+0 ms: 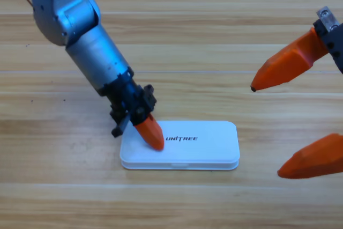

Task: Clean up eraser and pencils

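The white case [203, 144] lies shut on the table, its lid printed UNITREE. My left gripper [156, 144] comes down from the upper left; its orange jaws are together and the tip rests on the left end of the lid. At the right edge of the picture my right gripper [266, 131] waits, wide open with nothing between its jaws and partly cut off. The eraser and the pencils are out of view.
Bare wooden table [64, 186] surrounds the case. The left arm's grey body [88, 46] slants across the upper left. The right gripper's two orange fingers [289, 63] take up the right edge.
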